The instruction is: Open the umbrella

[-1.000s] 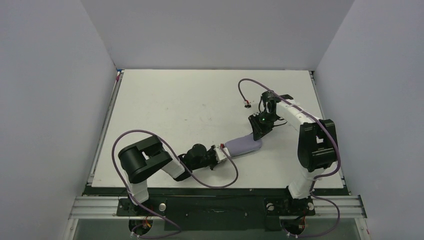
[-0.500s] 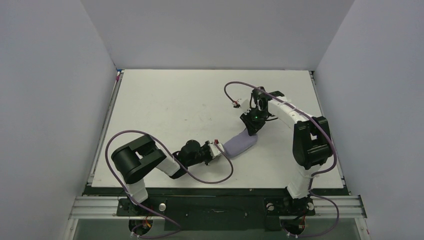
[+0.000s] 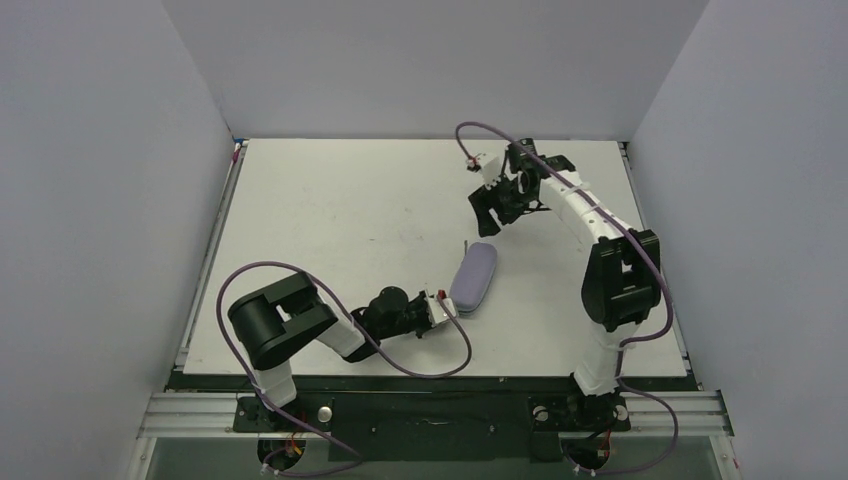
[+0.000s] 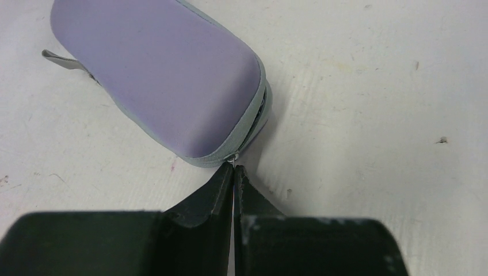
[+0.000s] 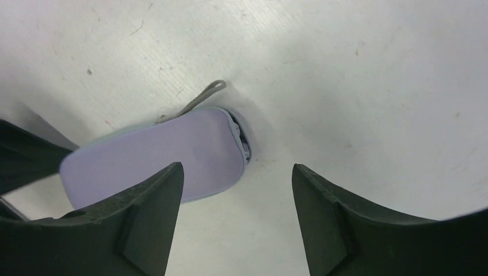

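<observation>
No umbrella shows in any view; only a lavender oval hard case (image 3: 474,277) lies on the white table (image 3: 340,210). My left gripper (image 3: 440,305) sits low at the case's near end. In the left wrist view it (image 4: 233,168) is shut, its tips pinching the small metal zipper pull at the seam of the case (image 4: 155,75). My right gripper (image 3: 490,205) hangs open above the table, beyond the case's far end. In its wrist view the case (image 5: 155,161) lies below, to the left of the right gripper (image 5: 237,168). Nothing is between its fingers.
A grey loop strap (image 5: 195,103) sticks out from the case's far end. Purple cables (image 3: 440,365) trail from both arms over the table. Grey walls (image 3: 110,200) close in the table on the left, back and right.
My right gripper let go of the case's far end, opened wide and pulled back toward the far side. The case swung round its near end. The left gripper stayed shut.
</observation>
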### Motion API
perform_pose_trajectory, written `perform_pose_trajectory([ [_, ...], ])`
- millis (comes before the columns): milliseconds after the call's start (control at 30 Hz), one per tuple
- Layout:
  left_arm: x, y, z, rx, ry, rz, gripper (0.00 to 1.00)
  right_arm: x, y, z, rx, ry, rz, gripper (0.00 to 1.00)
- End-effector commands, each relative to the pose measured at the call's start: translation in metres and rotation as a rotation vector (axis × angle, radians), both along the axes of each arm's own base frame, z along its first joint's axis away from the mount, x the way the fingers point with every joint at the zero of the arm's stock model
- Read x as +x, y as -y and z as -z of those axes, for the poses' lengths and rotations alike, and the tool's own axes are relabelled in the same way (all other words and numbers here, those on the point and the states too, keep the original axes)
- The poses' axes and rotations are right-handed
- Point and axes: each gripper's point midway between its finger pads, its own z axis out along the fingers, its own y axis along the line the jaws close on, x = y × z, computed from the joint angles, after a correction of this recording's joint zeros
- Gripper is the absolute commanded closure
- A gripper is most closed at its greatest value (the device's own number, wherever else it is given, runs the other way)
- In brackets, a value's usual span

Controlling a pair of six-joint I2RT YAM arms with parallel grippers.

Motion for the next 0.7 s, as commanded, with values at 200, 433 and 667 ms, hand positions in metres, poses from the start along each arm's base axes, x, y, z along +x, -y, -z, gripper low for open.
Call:
perform_pose_trajectory([
  [200,-0.002,0.023,-0.011,-0.057,-0.006,-0.014,1.0,-0.077,0.02,0.016,0.232,-0.413,0.491,0.34],
  [433,-0.004,0.029,-0.01,-0.056,-0.012,-0.009,1.0,-0.081,-0.004,0.033,0.255,-0.455,0.471,0.34],
  [667,-0.001,0.031,-0.006,-0.055,-0.025,-0.026,1.0,-0.083,-0.017,0.046,0.262,-0.52,0.435,0.43],
])
